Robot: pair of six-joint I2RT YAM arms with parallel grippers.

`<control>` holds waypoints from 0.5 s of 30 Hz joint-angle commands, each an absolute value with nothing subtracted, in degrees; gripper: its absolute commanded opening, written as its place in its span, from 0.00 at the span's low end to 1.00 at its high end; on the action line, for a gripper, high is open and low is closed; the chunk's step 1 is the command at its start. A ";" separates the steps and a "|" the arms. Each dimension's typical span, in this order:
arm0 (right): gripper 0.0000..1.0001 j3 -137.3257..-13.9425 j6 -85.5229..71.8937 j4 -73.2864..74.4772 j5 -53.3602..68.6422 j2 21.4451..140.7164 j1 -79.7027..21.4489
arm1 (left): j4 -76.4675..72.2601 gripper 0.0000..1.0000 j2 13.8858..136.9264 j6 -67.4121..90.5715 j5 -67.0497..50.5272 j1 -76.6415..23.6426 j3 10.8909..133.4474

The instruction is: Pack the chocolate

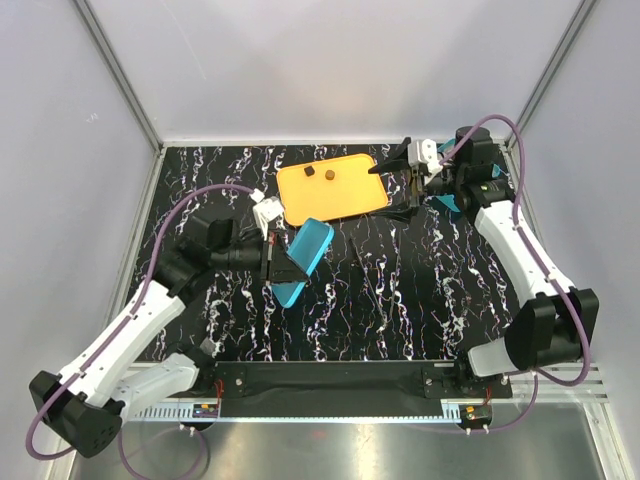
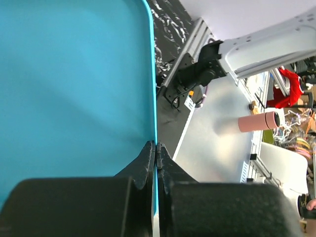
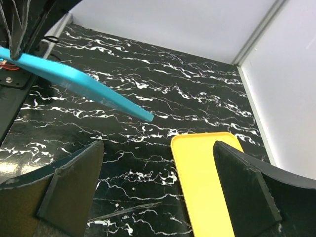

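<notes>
My right gripper (image 1: 398, 183) stands wide and empty at the right end of the orange tray (image 1: 345, 200). The chocolate (image 1: 327, 175), two brown pieces side by side, sits toward the tray's far-left part, so it lies to my left along the tray's long axis with bare tray between. My left gripper (image 2: 156, 148) is pinched on the edge of the teal lid (image 1: 310, 250), tilted near the tray's near-left corner, so I judge the right arm the free one.
</notes>
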State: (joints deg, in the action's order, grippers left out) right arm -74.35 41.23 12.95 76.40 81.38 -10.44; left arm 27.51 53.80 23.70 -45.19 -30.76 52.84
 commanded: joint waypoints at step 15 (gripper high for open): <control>0.97 -78.76 71.98 36.83 78.40 86.22 -19.59 | 18.63 0.00 63.81 24.17 -58.62 -32.70 64.15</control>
State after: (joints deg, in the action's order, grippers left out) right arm -77.56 66.00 33.89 78.50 86.56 -17.56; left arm 23.59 63.33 24.01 -54.19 -32.47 59.40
